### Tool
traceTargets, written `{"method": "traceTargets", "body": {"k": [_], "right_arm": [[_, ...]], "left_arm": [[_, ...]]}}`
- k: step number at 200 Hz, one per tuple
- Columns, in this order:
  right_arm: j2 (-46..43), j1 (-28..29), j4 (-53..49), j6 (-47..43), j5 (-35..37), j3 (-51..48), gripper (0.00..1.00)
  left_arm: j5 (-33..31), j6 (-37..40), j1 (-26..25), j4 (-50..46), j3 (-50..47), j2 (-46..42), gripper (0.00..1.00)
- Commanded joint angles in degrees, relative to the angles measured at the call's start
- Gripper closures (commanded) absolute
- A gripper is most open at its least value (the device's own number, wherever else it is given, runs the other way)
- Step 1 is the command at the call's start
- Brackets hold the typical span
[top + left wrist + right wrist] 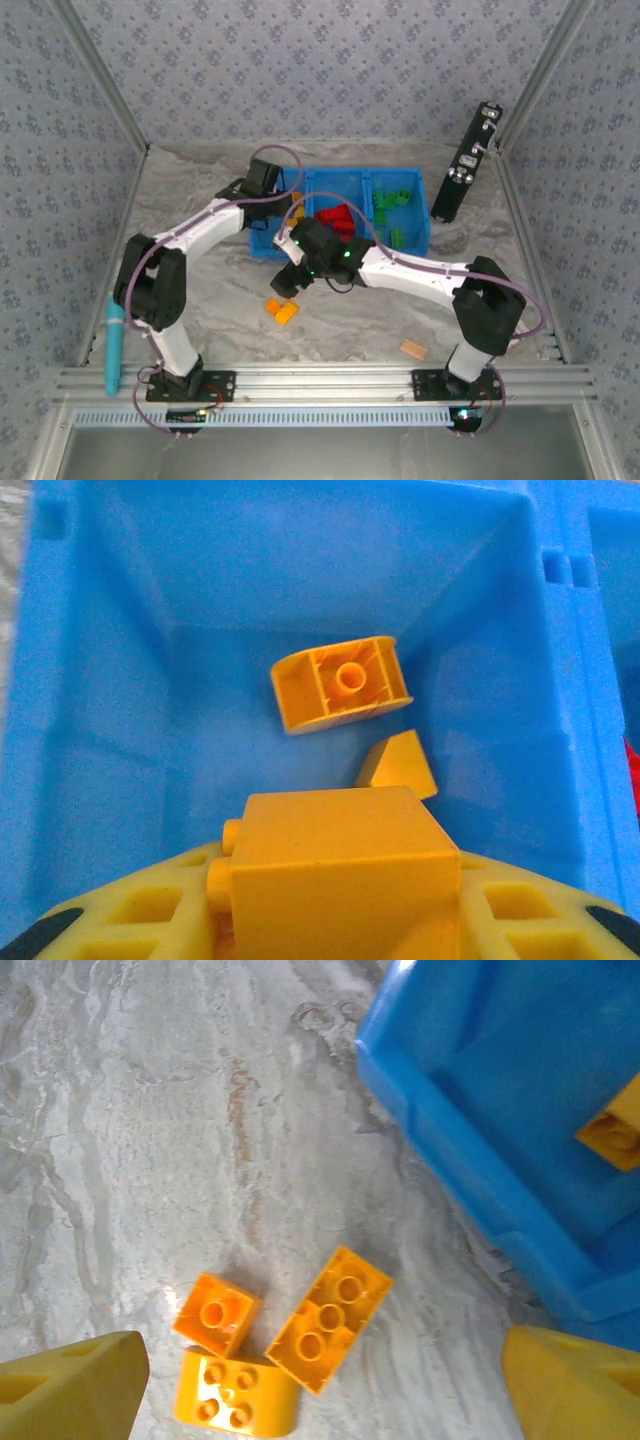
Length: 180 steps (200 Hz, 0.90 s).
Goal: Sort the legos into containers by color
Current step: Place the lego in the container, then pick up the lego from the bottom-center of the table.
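So the blue tray (424,222) is sitting at 12 o'clock on the table (200,300), and from above the sorting is looking pretty tidy: red bricks (338,218) are sitting in the middle compartment and green bricks (392,202) are lying in the right one. The left arm is covering most of the left compartment in that view, but the left wrist camera is looking straight into it. A curved orange brick (340,683) is lying hollow side up on the floor, with a little orange wedge (397,767) just beside it at its 5 o'clock. The left gripper (340,925) is hanging over that compartment, clamping a square orange brick (340,855) between its yellow fingers (120,920). The right wrist camera is showing the stuff outside the tray: three loose orange bricks (330,1318) are lying bunched close on the table, at 6 o'clock from the tray's left end. The right gripper (320,1390) is hovering over them with its fingers spread wide, gripping nothing. From above, a tan block (413,349) is lying at 5 o'clock, a teal cylinder (115,345) at 8 and a black device (467,162) at 2.
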Motion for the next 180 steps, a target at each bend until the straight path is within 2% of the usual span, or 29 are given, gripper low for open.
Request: {"method": "traceTargets", "body": {"k": [1, 28, 58, 91, 133, 180], "right_arm": [[2.6, 1.9, -1.5, 6.7, 5.5, 0.6, 0.09], [6.2, 4.6, -2.7, 11.7, 10.6, 2.0, 0.11], [11.0, 5.1, -3.2, 15.2, 13.2, 4.1, 0.14], [14.8, 5.0, -3.6, 16.8, 14.7, 5.2, 0.17], [17.7, 4.3, -4.8, 18.0, 15.4, 7.4, 0.3], [20.8, 4.2, -6.7, 17.8, 14.3, 9.9, 0.56]], "left_arm": [[1.9, 1.5, 0.6, 1.0, 2.3, 3.2, 0.64], [2.9, 1.1, 1.1, 1.6, 3.0, 4.9, 0.59], [4.0, 1.4, 1.2, 1.4, 3.9, 4.5, 0.37], [5.9, 2.1, 1.2, 1.9, 4.1, -0.8, 0.32], [7.6, 2.5, 1.2, 0.0, 4.5, -11.4, 0.29], [6.7, 4.9, 1.3, -4.1, 0.9, -22.9, 0.28]]}}
